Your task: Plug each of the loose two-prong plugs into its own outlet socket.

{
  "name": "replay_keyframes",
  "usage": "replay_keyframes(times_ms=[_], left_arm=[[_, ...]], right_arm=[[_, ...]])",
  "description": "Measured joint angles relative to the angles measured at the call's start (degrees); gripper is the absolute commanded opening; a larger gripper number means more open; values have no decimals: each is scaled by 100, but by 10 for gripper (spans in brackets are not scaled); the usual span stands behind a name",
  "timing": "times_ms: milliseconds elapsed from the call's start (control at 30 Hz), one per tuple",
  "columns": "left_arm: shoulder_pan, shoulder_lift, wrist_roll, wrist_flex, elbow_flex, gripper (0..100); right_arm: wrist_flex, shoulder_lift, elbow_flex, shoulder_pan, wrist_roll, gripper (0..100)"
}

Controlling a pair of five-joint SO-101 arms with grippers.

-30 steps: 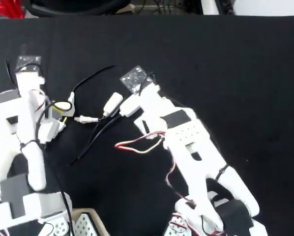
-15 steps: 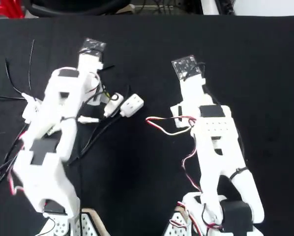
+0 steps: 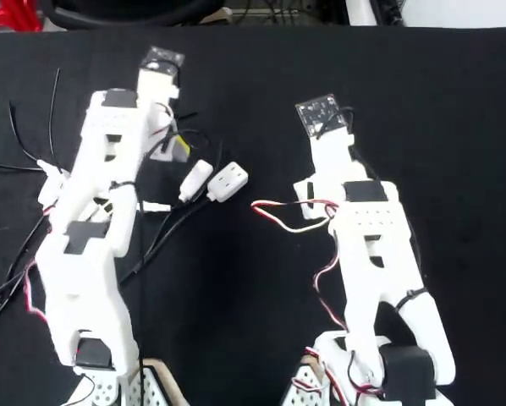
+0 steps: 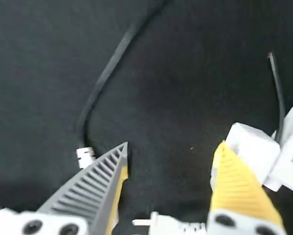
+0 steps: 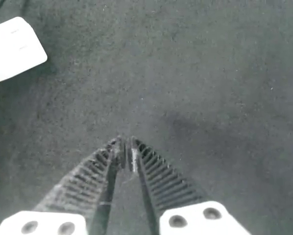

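This is looking like a robotics lab bench: a black cloth-covered table (image 3: pixel 456 127) is carrying white printed-plastic robot arms (image 3: pixel 371 245) trailing exposed red-and-white servo wires (image 3: pixel 283 222), with tangled dark cables (image 3: pixel 274 10) lying behind.

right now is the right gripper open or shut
Shut. The right gripper has its fingertips touching with nothing between them, above the black table.

even light from above, glare on white arms (image 3: pixel 92 211), faint shadows on black cloth (image 3: pixel 456 127)
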Motion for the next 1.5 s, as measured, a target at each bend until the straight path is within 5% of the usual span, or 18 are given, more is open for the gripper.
replay_keyframes(times_ms=[333,600,967,1233,1500], left_arm=[[501,-809,-1002,-668,1714,195],[466,-923,-1011,-1319,2040,194],[475,-1433,-738,-905,2365,200],[659,-2479,-765,-1873,3824,245],[747,-2154,-765,-2725,4132,242]], right_arm=[[0,0,0,0,0,18],[0,0,0,0,0,18],[0,0,0,0,0,18],[0,0,0,0,0,18],[0,0,0,0,0,18]])
